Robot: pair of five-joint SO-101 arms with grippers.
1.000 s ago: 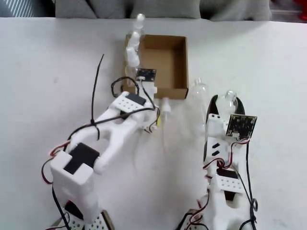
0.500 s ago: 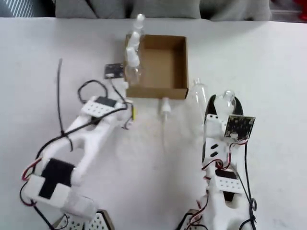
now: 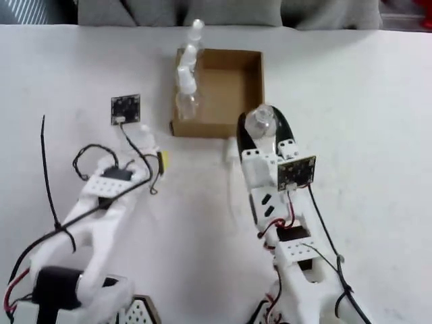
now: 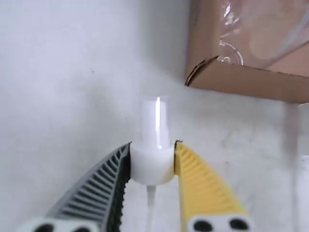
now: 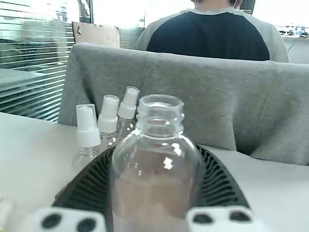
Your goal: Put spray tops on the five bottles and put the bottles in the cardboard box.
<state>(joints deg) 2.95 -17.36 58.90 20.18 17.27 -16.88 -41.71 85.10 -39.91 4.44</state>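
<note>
Tool on the left arm (image 4: 152, 145) is closed on a white spray top (image 4: 152, 164), pinching its collar between the grey finger and the yellow one, nozzle cap pointing toward a corner of the cardboard box (image 3: 217, 128). From above, that tool sits over the white bench (image 3: 351, 81) at about 8 o'clock from the box, a little apart from it. The right arm's tool (image 3: 263, 131) grips a clear bottle (image 5: 155, 183), upright with its neck open and no top on it, black fingers curved around its body; it is just beside the box's near wall, at about 5 o'clock. Three bottles with spray tops (image 3: 187, 74) stand in a row at the box's 9 o'clock side.
</note>
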